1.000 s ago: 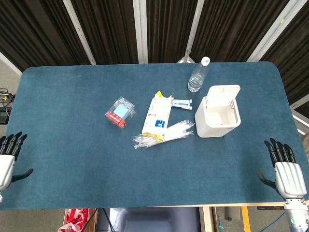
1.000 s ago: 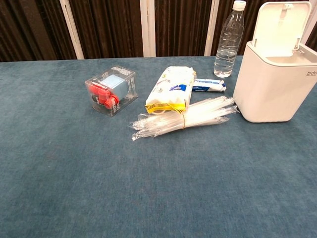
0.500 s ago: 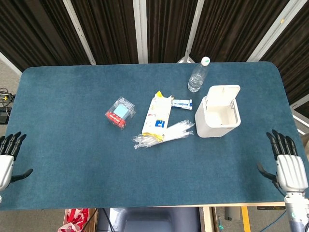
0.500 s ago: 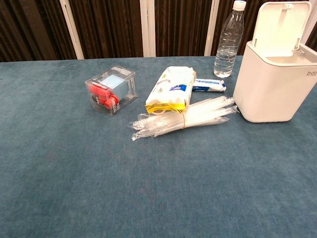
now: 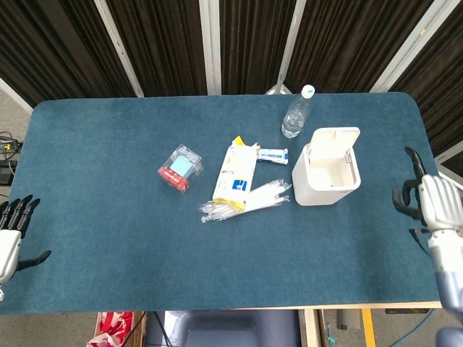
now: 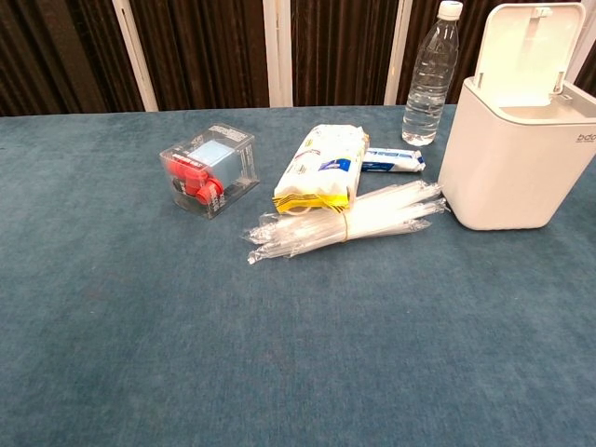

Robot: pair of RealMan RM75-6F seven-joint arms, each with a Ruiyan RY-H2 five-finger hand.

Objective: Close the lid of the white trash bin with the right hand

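Bin lid up, both hands clear of it.

L hand (image 5: 9,242) at the table's (image 5: 108,144) near-left edge, well left of the white trash bin (image 5: 327,176); fingers straight, slightly apart, holding nothing. Clear box (image 5: 179,168) w/ red and blue contents well left of bin; writing on it too small to read. Yellow-white packet (image 5: 239,170) and bundle of clear wrapped straws (image 5: 246,200) nearer, the straws' end just beside the bin base. Small blue-white tube (image 5: 272,154) and water bottle (image 5: 297,112) behind-left of bin. Bin: white, rounded box, lid (image 6: 527,45) standing upright at the back, inside white; grey lettering at its right front edge, cut off by the chest view's border. R hand (image 5: 430,206) well right of bin at the table's right edge, fingers curled loosely, apart, holding nothing.
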